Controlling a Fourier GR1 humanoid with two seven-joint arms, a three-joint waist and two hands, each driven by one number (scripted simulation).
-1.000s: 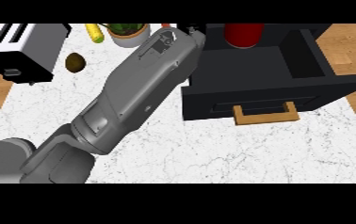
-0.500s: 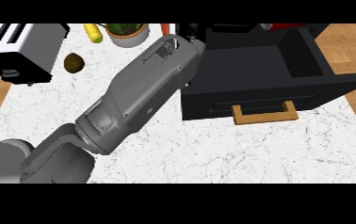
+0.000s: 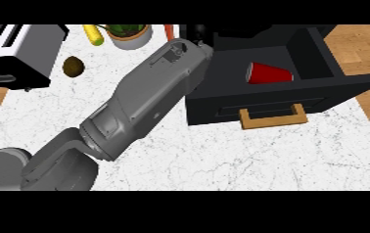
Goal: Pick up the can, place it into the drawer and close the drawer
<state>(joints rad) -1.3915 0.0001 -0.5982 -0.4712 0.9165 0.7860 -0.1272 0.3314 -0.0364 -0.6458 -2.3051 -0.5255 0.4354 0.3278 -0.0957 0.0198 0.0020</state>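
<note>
The red can [image 3: 269, 73] lies on its side inside the open black drawer [image 3: 318, 87], near the drawer's middle. Nothing is touching it. My left forearm runs from the lower left corner up to the drawer's back left corner. Only a dark part of my left hand [image 3: 196, 32] shows there, at the picture's top edge, left of the can and apart from it. The drawer's wooden handle [image 3: 273, 117] faces me at the front. My right hand is out of sight.
A toaster [image 3: 25, 56] stands at the far left. Near it lie a brown potato [image 3: 74, 65], a yellow item [image 3: 92, 34], a potted plant [image 3: 128, 34] and a thin orange item [image 3: 169, 30]. A wooden surface [image 3: 352, 51] shows to the drawer's right.
One second ago the red can was up at the drawer's back edge by my left hand. Now it lies lower down inside the drawer, free of the hand.
</note>
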